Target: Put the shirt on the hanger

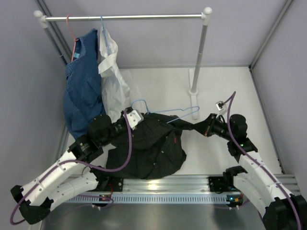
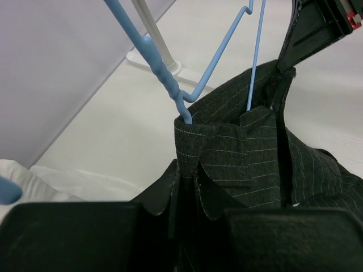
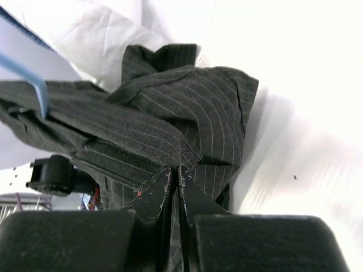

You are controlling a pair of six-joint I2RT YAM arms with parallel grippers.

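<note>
The black pinstriped shirt [image 1: 153, 143] hangs bunched between my two grippers above the table. My left gripper [image 1: 136, 120] is shut on its collar edge [image 2: 195, 147]. My right gripper [image 1: 204, 127] is shut on a stretched fold of the shirt [image 3: 170, 119]. The thin light-blue wire hanger [image 1: 165, 111] lies tilted behind the shirt's top edge; one arm runs down into the collar opening [image 2: 252, 85], and its twisted neck [image 2: 161, 71] shows beside it. A short piece of the hanger also shows in the right wrist view [image 3: 34, 79].
A clothes rail [image 1: 124, 17] stands at the back, with a post and foot at the right [image 1: 194, 91]. On it hang a blue patterned garment [image 1: 81, 86] on an orange-red hanger and a white shirt [image 1: 112, 72] on a light-blue hanger.
</note>
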